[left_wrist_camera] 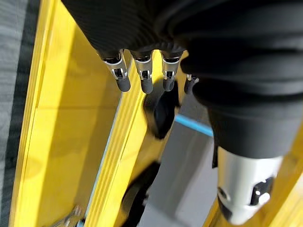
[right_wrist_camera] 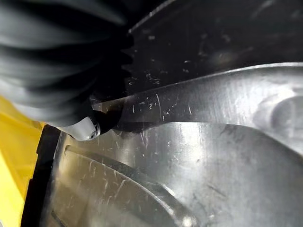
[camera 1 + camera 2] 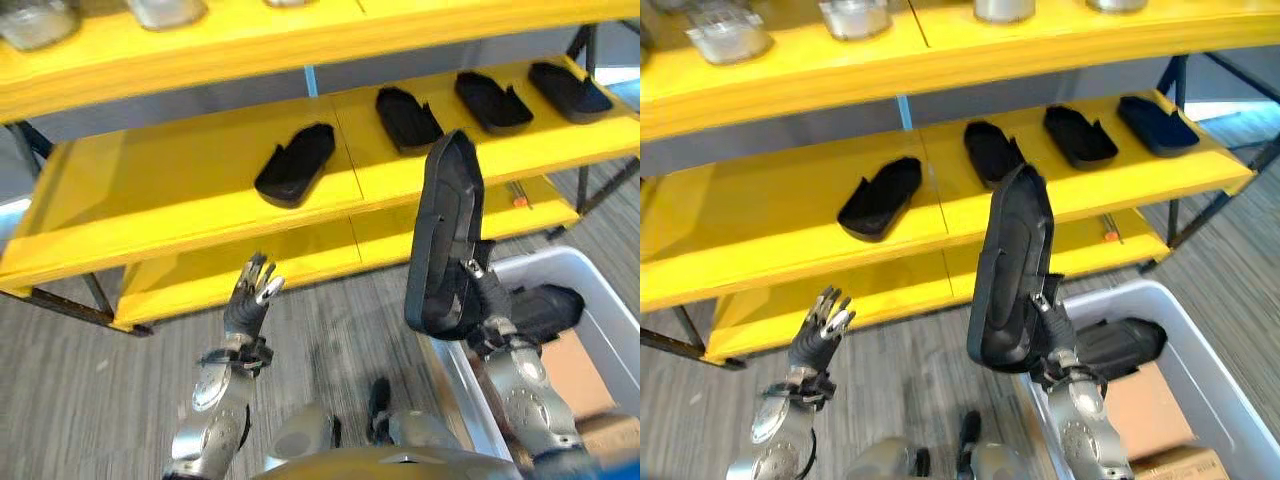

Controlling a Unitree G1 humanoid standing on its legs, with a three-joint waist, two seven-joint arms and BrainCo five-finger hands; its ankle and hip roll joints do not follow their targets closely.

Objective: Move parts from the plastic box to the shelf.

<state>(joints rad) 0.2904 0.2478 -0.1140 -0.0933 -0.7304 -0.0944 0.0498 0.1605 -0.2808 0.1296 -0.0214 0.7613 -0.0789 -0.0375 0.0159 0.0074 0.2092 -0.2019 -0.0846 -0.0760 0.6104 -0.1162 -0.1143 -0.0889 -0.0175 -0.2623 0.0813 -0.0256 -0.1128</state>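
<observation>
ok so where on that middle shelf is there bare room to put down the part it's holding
The right hand holds a black part upright. The widest bare stretch of the middle shelf lies left of the leftmost black part. A narrower gap lies between that and the next part. The right end is crowded: three parts close together.
</observation>
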